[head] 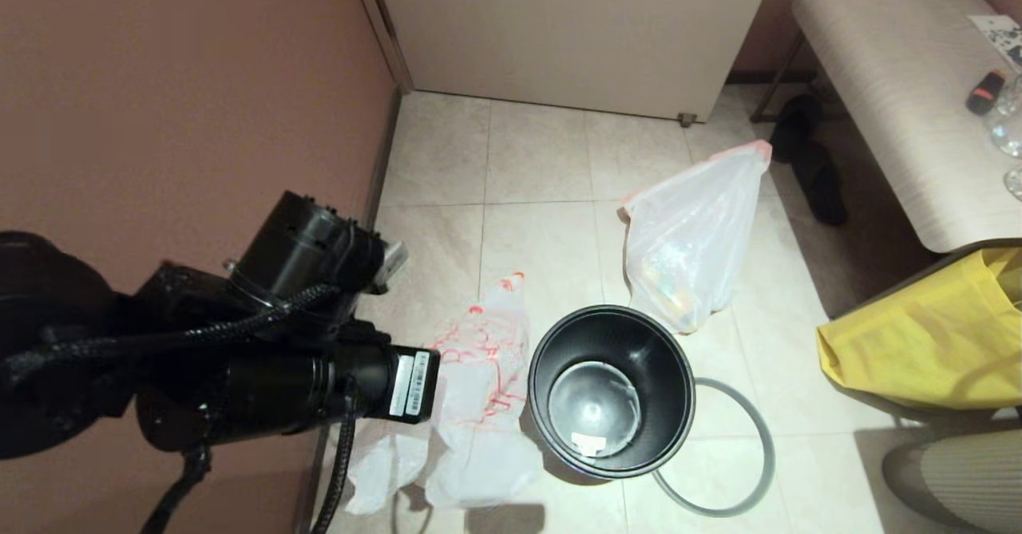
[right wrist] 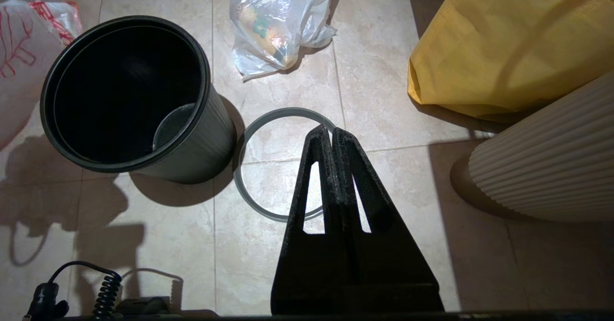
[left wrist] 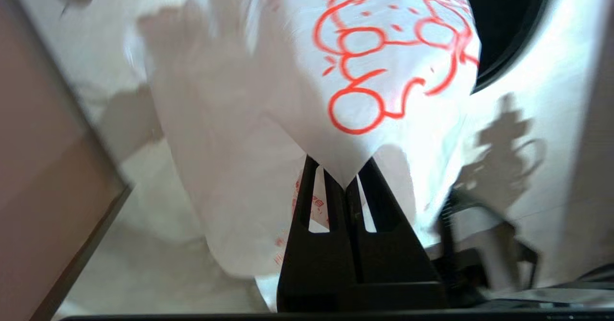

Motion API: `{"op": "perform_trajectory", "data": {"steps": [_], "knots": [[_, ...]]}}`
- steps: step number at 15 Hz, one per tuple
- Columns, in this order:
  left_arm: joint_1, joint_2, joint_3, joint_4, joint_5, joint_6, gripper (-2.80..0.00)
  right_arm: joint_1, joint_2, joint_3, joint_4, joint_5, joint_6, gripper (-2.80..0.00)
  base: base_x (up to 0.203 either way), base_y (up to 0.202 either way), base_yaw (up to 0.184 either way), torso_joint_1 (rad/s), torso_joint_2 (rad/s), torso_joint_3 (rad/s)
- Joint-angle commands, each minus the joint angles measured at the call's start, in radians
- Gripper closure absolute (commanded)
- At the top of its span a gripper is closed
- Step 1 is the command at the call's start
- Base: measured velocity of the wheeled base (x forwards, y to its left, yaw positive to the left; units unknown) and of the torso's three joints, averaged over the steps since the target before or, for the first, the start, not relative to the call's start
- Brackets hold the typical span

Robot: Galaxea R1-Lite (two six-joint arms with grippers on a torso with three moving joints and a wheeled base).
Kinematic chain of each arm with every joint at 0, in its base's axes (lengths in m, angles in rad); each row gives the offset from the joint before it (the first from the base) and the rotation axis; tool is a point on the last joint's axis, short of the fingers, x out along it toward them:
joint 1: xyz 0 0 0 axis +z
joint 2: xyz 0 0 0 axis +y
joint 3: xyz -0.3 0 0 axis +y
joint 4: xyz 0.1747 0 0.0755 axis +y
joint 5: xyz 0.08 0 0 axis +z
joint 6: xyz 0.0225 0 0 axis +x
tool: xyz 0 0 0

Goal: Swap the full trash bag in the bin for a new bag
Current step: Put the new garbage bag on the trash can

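1. The left gripper (left wrist: 346, 179) is seen in the left wrist view with its fingers pressed together on a pinched fold of the new bag (left wrist: 307, 71); the film is drawn to a point between the fingertips.
2. The new bag is translucent white with red cartoon line-work. In the head view it (head: 479, 374) hangs from the left gripper above the floor tiles (head: 535, 159), on the robot's left of the bin, partly covered by the left arm (head: 263, 342).
3. The held fold is lifted clear of the floor; the wrist picture is motion-smeared there.
4. The right gripper (right wrist: 331, 131) is seen only in the right wrist view, fingers closed together on nothing, hanging above the grey hoop rim (right wrist: 280, 165).
5. The hoop rim (head: 730, 446) lies flat on the tiles, close by the bin's right side.
6. The bin (head: 611, 390) stands upright with no liner in it; a glossy black inside and a small label on its bottom are visible.
7. The full trash bag (head: 695, 239) lies on the tiles beyond the bin, nearly touching its far rim, pink-red edge pointing away; coloured rubbish shows through the film.
8. A yellow bag (head: 926, 342) sits to the robot's right, well apart from the bin.
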Motion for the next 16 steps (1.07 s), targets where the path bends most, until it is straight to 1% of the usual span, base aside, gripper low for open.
{"op": "perform_trajectory", "data": {"steps": [1, 4, 6, 8, 12, 14, 16], "knots": [[-0.037, -0.017, -0.064, 0.005, 0.005, -0.006, 0.0, 0.001, 0.001, 0.0, -0.001, -0.001, 0.001, 0.0, 0.0, 0.0, 0.0, 0.0, 0.0, 0.0], [-0.055, -0.013, -0.175, 0.025, 0.018, 0.014, 0.0, 0.001, 0.001, 0.0, 0.001, -0.001, 0.001, 0.0, 0.0, 0.0, 0.0, 0.0, 0.0, 0.0], [-0.061, 0.032, -0.265, 0.13, 0.016, 0.06, 0.0, 0.001, 0.001, 0.0, -0.001, -0.001, -0.001, 0.0, 0.0, 0.0, 0.0, 0.0, 0.0, 0.0], [-0.067, 0.094, -0.358, 0.161, 0.019, 0.076, 0.0, 0.001, 0.001, 0.0, 0.0, -0.001, 0.0, 0.0, 0.0, 0.0, 0.0, 0.0, 0.0, 0.0], [-0.083, 0.264, -0.565, 0.186, 0.021, 0.128, 0.0, 0.001, 0.001, 0.0, 0.001, -0.001, 0.001, 0.0, 0.0, 0.0, 0.0, 0.0, 0.0, 0.0], [-0.109, 0.362, -0.635, 0.212, 0.022, 0.136, 0.0, 0.001, 0.001, 0.0, 0.001, -0.001, 0.0, 0.0, 0.0, 0.0, 0.0, 0.0, 0.0, 0.0], [-0.142, 0.467, -0.688, 0.283, 0.024, 0.137, 0.0, 0.001, 0.001, 0.0, 0.001, -0.001, 0.001, 0.0, 0.0, 0.0, 0.0, 0.0, 0.0, 0.0]]}}
